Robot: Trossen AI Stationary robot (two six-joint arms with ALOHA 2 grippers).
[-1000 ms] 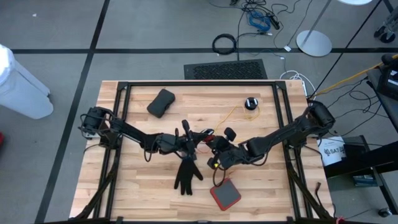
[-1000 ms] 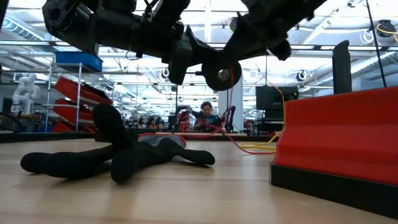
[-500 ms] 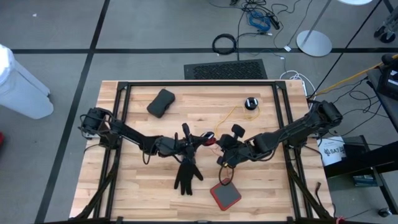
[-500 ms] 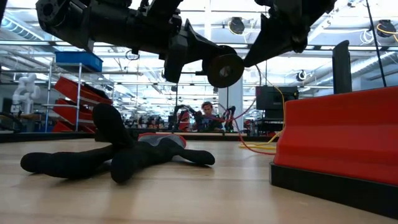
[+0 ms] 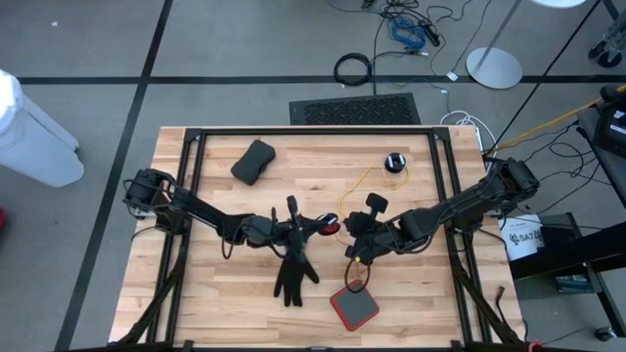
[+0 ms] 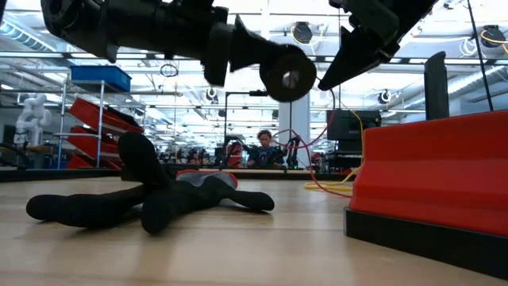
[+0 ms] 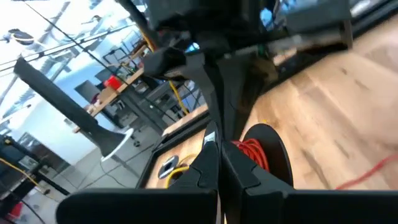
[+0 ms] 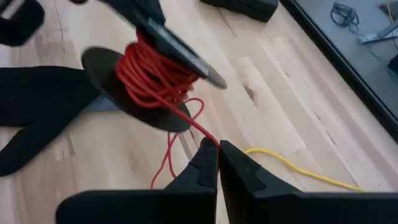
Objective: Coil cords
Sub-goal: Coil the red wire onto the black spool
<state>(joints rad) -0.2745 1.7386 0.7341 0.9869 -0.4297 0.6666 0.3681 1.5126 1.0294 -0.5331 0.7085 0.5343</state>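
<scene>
Partway, by the look of it: the small black round spool [image 8: 134,84] already carries a good bundle of thin red cord [image 8: 155,65], and it hangs in the air just above the limp black glove [image 5: 293,274] lying on the pale wooden table [image 5: 215,293]. The left gripper [image 5: 311,224] is clenched on the spool's rim. The right gripper [image 8: 217,163], just beside the spool on the side away from the glove's fingers, is pinched shut on the red cord where it leaves the bundle. Some red slack loops on the wood under the spool, and a thin yellow cord [image 5: 364,182] runs on from there toward a second black puck [image 5: 394,162] near the table's far edge, so that length looks unwound as yet. Whether red and yellow are one line I cannot say for certain.

For room, the red square pad with a dark base [image 5: 354,306] sits near the glove toward the table's near edge, and a dark oblong pouch [image 5: 253,161] lies well apart beyond the glove. Between glove and second puck the wood is open, and the black frame rails [image 5: 442,176] bound it.
</scene>
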